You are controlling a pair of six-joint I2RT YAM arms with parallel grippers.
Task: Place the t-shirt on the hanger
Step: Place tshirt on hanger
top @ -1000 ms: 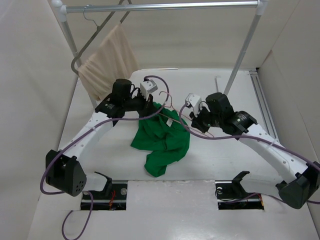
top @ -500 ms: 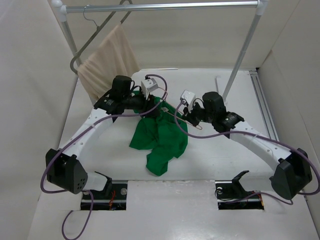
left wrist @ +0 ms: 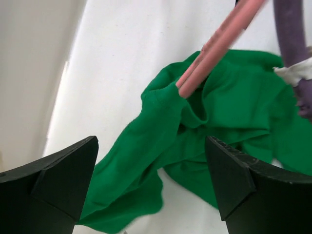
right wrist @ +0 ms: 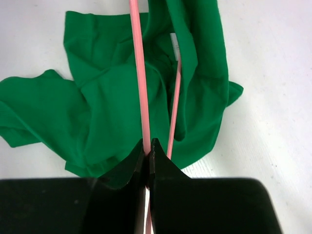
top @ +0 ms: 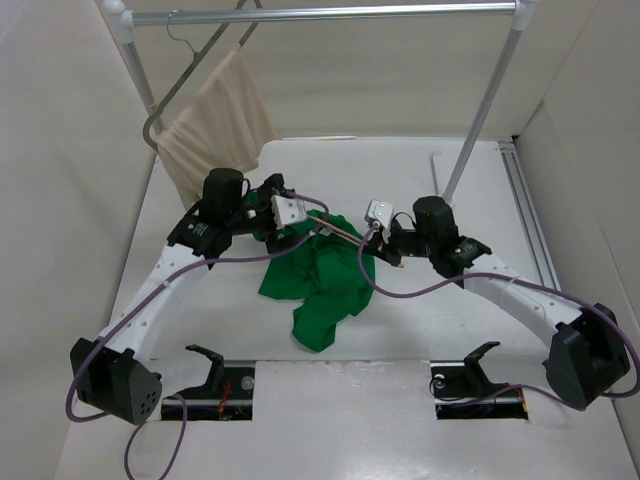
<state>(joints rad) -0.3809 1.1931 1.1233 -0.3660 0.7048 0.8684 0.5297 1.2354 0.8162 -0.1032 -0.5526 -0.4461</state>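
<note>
- Right gripper (right wrist: pixel 147 146) clenched tight on the hanger (right wrist: pixel 139 73), its pink wire running out over the cloth.
- Left gripper (left wrist: pixel 151 146) spread wide, holding nothing, above the t-shirt (left wrist: pixel 219 112).
- The t-shirt is bright green and crumpled on the table (top: pixel 400 170) between the arms. One hanger end is tucked into a fold, white tag (right wrist: pixel 174 46) showing.
- Purple cable (left wrist: pixel 292 29) crosses beside it; beige cloth (top: pixel 215 125) hangs from the rail (top: pixel 320 14) behind.
</note>
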